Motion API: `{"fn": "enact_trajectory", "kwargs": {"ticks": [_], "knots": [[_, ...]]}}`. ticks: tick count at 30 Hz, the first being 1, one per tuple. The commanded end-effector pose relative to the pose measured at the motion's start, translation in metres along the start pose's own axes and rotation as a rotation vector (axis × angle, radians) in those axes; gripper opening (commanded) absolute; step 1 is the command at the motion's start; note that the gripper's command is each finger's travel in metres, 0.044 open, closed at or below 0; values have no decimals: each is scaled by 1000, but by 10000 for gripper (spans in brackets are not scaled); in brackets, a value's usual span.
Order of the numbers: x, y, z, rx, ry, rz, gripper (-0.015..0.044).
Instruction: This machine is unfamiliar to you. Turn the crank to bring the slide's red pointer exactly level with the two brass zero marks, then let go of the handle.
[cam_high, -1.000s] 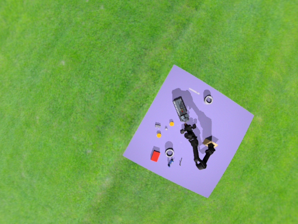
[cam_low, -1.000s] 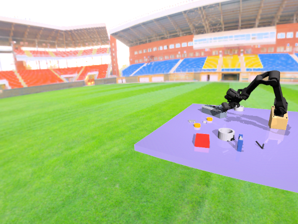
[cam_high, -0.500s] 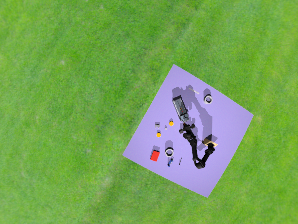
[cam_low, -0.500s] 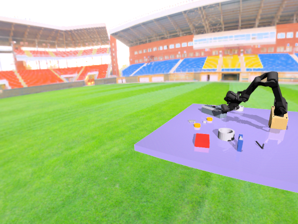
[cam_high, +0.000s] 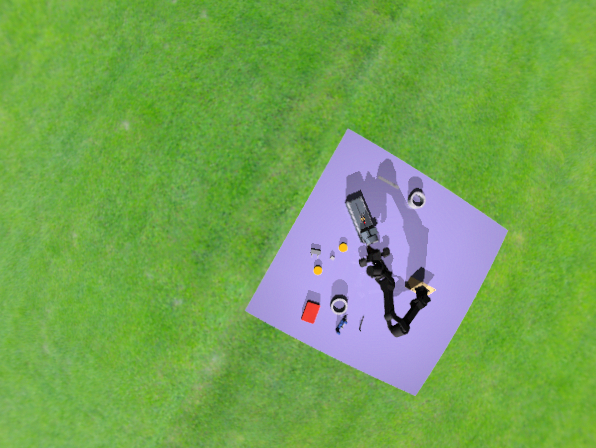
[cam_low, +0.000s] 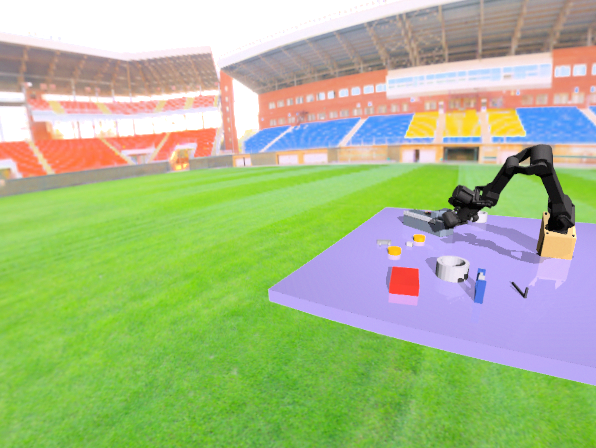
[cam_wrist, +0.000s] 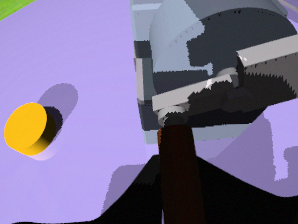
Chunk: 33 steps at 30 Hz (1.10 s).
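The pincer (cam_high: 370, 248) (cam_low: 446, 220) (cam_wrist: 170, 160) is clamped on the brown crank handle (cam_wrist: 181, 170), presumably so the arm can swing the crank. The grey slide machine (cam_high: 361, 212) (cam_low: 422, 221) (cam_wrist: 172, 40) lies on the purple surface (cam_high: 380, 360) (cam_low: 350, 280) (cam_wrist: 90, 150), just beyond the pincer, its handle towards the arm.
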<state>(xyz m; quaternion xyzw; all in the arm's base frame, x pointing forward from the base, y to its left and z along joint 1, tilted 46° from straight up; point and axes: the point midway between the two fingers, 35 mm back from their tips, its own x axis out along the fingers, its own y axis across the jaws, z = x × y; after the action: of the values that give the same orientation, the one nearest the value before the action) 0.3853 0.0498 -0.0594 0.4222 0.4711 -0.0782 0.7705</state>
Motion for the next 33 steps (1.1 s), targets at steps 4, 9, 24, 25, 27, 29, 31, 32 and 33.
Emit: {"fn": "enact_trajectory", "kwargs": {"ticks": [4,9,24,25,27,29,31,32,33], "knots": [[8,-5,-8,-3,9,-8,0],[9,-8,-9,-3,9,-8,0],[12,-14,-12,-3,9,-8,0],[12,-14,-12,-3,9,-8,0],[13,-15,-12,-3,9,-8,0],[13,-16,-13,-3,9,-8,0],[13,-17,-13,-3,9,-8,0],[13,-17,-13,-3,9,-8,0],[13,-17,-13,-3,9,-8,0]]}}
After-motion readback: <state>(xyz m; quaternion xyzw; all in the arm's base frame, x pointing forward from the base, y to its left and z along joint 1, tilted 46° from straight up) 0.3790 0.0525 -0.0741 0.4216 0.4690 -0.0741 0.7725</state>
